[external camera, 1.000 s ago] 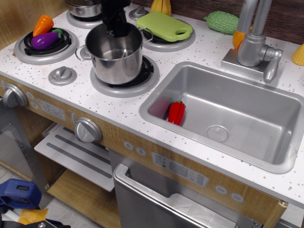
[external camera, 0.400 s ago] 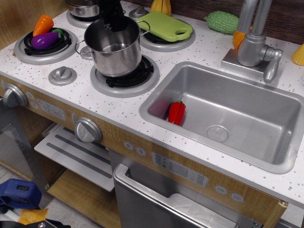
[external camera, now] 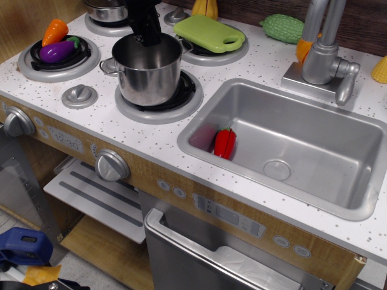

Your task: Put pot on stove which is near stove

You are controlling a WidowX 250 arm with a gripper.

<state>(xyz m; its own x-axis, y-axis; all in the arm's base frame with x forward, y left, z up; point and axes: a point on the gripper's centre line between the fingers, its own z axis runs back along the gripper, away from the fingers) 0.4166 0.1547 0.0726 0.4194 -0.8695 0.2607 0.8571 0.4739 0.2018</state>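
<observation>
My black gripper [external camera: 147, 37] is letting go of the far rim of the shiny stainless-steel pot [external camera: 147, 71] on the round silver burner ring with black coil [external camera: 158, 96].

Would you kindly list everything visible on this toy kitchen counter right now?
pot: one, shiny steel, on the front burner
stove: one, silver-grey ring, black coil, under the pot
second pot: one, steel, back-left burner
eggplant: one, purple, left burner
carrot: one, orange, left burner
cutting board: one, green, back burner
red pepper: one, in the sink
sink: one, grey, right
faucet: one, grey, behind the sink
pincer: one, black, at the pot's far rim
</observation>
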